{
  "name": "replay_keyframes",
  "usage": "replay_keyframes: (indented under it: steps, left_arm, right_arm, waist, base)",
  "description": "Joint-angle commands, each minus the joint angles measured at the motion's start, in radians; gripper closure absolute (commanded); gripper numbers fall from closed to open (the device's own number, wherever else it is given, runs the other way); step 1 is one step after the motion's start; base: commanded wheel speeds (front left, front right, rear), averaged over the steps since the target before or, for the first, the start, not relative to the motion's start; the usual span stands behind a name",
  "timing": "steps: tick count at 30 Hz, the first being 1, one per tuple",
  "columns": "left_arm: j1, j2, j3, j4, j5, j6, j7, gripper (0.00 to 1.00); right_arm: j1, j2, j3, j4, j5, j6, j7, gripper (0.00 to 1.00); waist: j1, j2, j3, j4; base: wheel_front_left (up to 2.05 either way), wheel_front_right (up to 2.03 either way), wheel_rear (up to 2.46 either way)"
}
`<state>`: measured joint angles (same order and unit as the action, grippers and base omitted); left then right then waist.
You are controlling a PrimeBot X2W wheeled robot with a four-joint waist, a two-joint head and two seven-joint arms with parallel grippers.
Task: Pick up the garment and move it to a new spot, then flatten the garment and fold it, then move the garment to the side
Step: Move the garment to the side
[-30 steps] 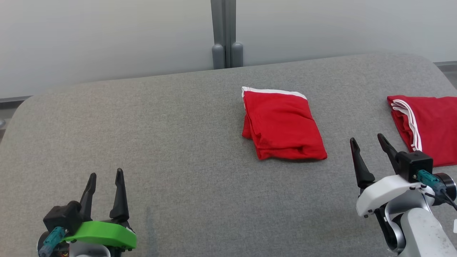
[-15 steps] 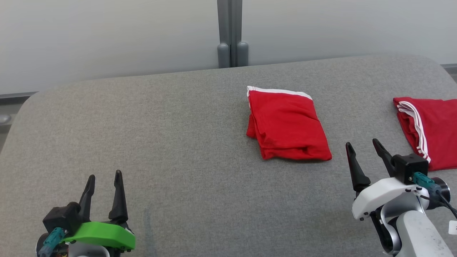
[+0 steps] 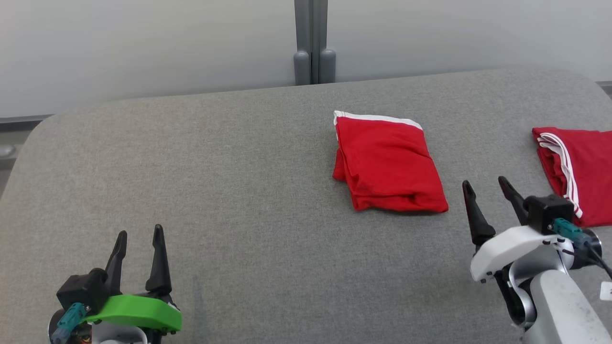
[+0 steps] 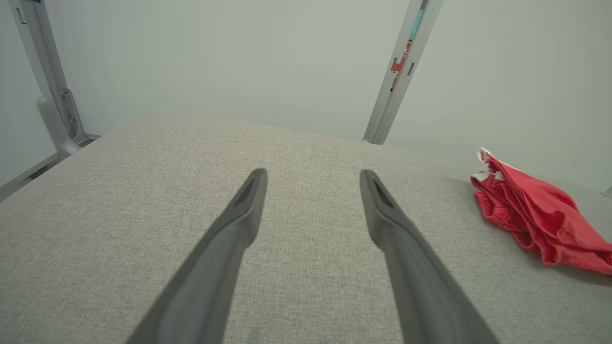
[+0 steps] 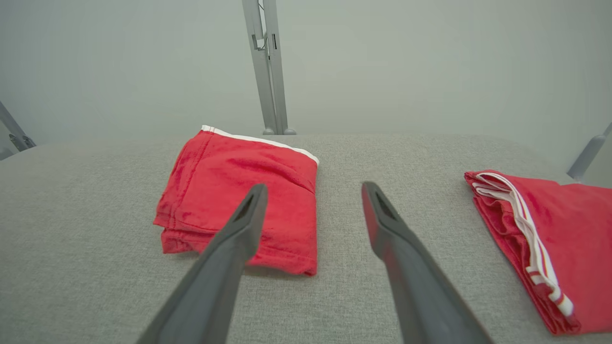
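Seemingly the last step was in hand: the garment (image 3: 387, 162) lay already folded into a rough square w/ a white edge on its far side, flat on the desk (image 3: 215, 167). What was left was prob. moving it to the side. It sat just ahead of the right gripper (image 3: 484, 181) and a bit to that gripper's left, not touching, and well off to the right of the left gripper (image 3: 140, 230). Both grippers were spread wide w/ nothing btwn the fingers. A second garment (image 3: 583, 172), also red w/ white stripes, lay folded to the right gripper's right. Next move, I'd say: right gripper goes fwd & down to the near hem and pinches all layers together so the fold doesn't spill.
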<state>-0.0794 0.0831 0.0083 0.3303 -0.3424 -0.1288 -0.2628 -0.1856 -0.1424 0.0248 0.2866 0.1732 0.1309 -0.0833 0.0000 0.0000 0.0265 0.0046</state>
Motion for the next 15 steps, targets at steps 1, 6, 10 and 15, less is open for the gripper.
replay_keyframes:
  steps: [1, 6, 10, 15]
  left_arm:
    - [-0.015, 0.001, 0.003, -0.005, 0.005, -0.002, -0.002, 0.0]
    - [-0.036, 0.001, -0.004, -0.023, 0.011, -0.003, -0.002, 0.0]
    - [-0.059, 0.0, -0.017, -0.042, 0.017, -0.003, -0.002, 0.0]
    - [-0.09, 0.003, -0.031, -0.057, 0.014, -0.003, -0.002, 0.0]
  right_arm:
    - [-0.033, -0.007, -0.004, 0.003, 0.005, -0.001, 0.007, 0.0]
    - [-0.142, -0.011, -0.027, 0.057, 0.032, 0.0, 0.085, 0.0]
    - [-0.245, -0.025, -0.036, 0.136, 0.079, -0.001, 0.193, 0.0]
    - [-0.366, -0.039, -0.065, 0.264, 0.099, -0.001, 0.326, 0.0]
  waist:
    - [0.0, 0.0, 0.013, 0.005]
    - [0.0, 0.0, 0.053, 0.029]
    - [0.0, 0.0, 0.1, 0.065]
    - [0.0, 0.0, 0.157, 0.115]
  base:
    - [0.0, 0.0, 0.0]
    - [0.0, 0.0, 0.0]
    - [0.0, 0.0, 0.0]
    - [0.0, 0.0, 0.0]
